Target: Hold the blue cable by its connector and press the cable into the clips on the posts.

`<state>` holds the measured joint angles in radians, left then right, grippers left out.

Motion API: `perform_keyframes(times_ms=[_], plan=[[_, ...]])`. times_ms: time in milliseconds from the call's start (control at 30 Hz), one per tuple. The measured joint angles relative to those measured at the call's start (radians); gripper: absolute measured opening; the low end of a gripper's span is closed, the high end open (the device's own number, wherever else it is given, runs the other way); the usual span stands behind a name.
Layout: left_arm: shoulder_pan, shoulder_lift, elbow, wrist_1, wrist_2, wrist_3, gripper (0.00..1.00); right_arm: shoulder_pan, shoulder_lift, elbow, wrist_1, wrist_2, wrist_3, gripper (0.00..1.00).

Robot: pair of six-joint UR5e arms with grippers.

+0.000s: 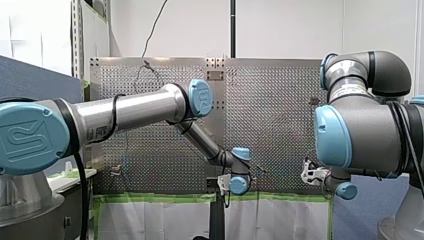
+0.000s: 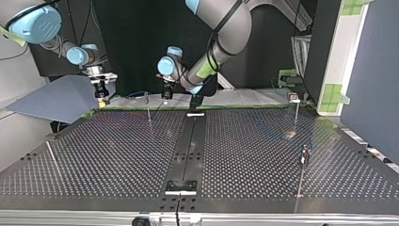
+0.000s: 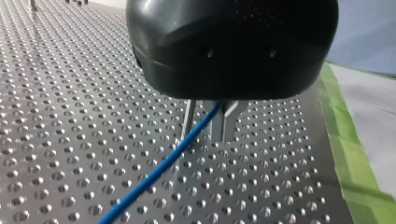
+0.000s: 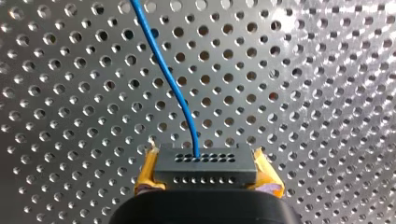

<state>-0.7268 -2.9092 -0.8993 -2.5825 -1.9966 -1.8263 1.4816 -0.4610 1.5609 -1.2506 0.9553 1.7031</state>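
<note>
While my right fingers (image 4: 148, 169) pinch the connector (image 4: 205, 167) of the blue cable (image 4: 172, 84), my left fingers (image 3: 225, 125) near it, closure unclear

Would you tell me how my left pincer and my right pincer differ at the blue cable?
My right pincer clamps the black rectangular connector between yellow pads; my left pincer has only the thin blue cable passing beneath its black housing. My right pincer shows yellow; my left pincer shows none. Both are at the cable.
</note>
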Motion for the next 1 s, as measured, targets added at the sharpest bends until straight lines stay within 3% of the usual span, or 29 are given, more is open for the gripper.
perform_keyframes(times_ms=[400,1000], plan=[[0.021,0.000,0.030,-0.053,0.029,0.022,0.00,-0.008,0.000,-0.032,0.002,0.048,0.034,0.00],[0.034,0.000,0.091,-0.078,0.026,0.027,0.00,-0.020,0.000,-0.077,0.005,0.053,0.062,0.00]])
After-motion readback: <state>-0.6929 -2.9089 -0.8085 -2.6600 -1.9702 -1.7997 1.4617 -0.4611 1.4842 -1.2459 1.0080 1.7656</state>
